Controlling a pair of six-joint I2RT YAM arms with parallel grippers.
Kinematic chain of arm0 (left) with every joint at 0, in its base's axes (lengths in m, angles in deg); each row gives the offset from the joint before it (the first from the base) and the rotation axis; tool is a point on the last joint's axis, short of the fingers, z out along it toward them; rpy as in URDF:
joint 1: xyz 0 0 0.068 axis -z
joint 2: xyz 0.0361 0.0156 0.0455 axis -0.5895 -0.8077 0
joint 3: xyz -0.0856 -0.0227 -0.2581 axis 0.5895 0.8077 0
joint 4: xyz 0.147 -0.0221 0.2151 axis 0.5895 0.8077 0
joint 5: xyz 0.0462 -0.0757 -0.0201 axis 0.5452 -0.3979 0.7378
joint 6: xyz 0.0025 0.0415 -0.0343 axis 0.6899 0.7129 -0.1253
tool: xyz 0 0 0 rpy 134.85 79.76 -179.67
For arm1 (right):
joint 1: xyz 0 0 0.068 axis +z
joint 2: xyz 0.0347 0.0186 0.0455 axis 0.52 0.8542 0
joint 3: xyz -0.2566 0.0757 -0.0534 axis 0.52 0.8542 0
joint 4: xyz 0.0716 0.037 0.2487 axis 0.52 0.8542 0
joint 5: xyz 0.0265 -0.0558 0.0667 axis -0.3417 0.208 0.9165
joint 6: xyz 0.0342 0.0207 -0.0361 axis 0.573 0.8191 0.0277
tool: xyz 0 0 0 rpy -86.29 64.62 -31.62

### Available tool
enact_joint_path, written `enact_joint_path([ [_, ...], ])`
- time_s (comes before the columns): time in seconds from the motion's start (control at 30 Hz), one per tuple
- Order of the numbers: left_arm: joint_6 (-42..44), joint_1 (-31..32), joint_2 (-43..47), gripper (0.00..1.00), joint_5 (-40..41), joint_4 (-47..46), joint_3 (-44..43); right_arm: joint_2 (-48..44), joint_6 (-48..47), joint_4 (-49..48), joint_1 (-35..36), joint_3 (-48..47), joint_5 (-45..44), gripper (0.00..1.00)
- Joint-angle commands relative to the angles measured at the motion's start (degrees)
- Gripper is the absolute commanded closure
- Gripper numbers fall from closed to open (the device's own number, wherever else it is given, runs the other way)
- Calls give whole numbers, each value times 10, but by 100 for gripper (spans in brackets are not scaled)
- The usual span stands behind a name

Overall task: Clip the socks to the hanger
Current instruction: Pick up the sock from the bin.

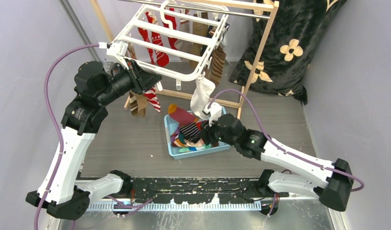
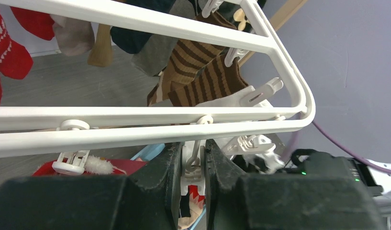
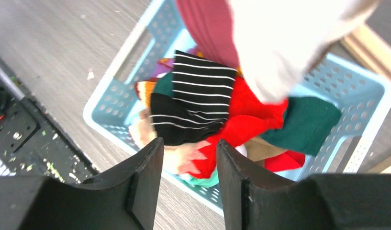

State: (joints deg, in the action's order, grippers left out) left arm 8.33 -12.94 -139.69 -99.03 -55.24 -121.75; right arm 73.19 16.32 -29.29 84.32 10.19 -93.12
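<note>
The white hanger (image 1: 174, 73) hangs tilted from the wooden frame, with red-white socks (image 1: 157, 48), brown striped socks (image 1: 217, 60) and a white sock (image 1: 201, 96) clipped to it. My left gripper (image 1: 150, 79) is at the hanger's near left edge. In the left wrist view it (image 2: 193, 163) is shut on a white peg (image 2: 195, 167) under the near bar (image 2: 136, 136). My right gripper (image 1: 206, 136) is open and empty, low over loose socks in the light blue basket (image 1: 198, 152). The right wrist view shows its jaws (image 3: 189, 143) above a black striped sock (image 3: 193, 96) and a red sock (image 3: 246, 115).
The wooden pole frame (image 1: 260, 52) stands behind the basket. A black furry cloth with cream flowers (image 1: 289, 43) hangs at the back right. A red-white striped sock (image 1: 152, 98) and a brown one (image 1: 136, 103) dangle below my left gripper. The basket rim (image 3: 112, 81) lies just beyond my right fingers.
</note>
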Motion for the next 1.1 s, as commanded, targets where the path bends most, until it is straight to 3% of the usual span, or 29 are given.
enact_joint_path([
  [0.0,5,1,5,100,-28,19,2,-54,-137,36,39,-29,17,51],
  [0.1,5,1,4,100,-29,21,-1,-60,-206,58,63,-29,111,53],
  [0.2,5,0,6,100,-29,22,0,-29,-252,73,80,-35,146,54],
  [0.53,8,1,6,100,-29,32,-1,83,-355,53,111,-78,118,60],
  [1.07,0,0,12,100,-29,26,13,137,-414,20,112,-84,93,69],
])
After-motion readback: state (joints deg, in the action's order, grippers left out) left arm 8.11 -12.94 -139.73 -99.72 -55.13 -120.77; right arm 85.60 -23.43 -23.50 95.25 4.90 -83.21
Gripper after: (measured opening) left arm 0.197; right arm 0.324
